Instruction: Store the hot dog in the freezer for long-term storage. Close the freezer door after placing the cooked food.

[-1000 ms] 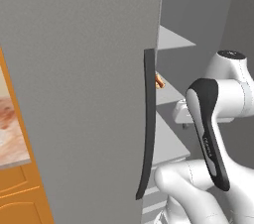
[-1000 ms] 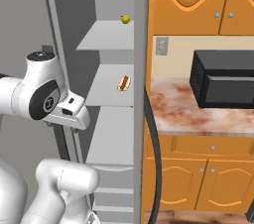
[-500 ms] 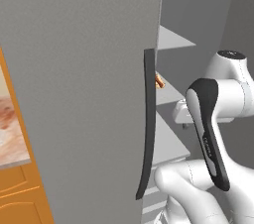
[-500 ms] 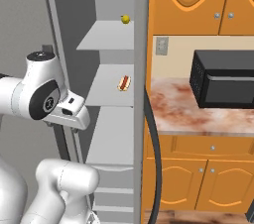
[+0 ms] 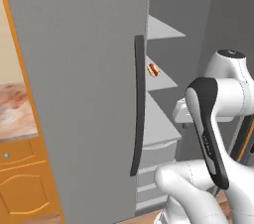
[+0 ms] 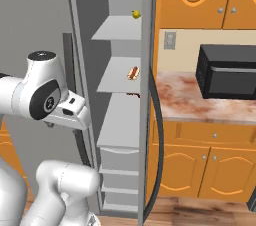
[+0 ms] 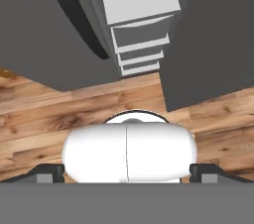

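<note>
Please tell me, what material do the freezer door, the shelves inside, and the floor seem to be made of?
Freezer door: probably painted or brushed metal, a flat matte grey with no shine; its handle looks like black plastic.
Shelves: likely white plastic, smooth and plain.
Floor: wood planks, brown with visible grain and board seams, though it could be laminate.

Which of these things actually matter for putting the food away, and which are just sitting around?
Part of the job:
- hot dog, on a middle shelf
- freezer, standing open
- freezer door, swung wide

Just lying about:
- yellow fruit on the shelf above
- black microwave on the counter
- orange cabinets
</note>
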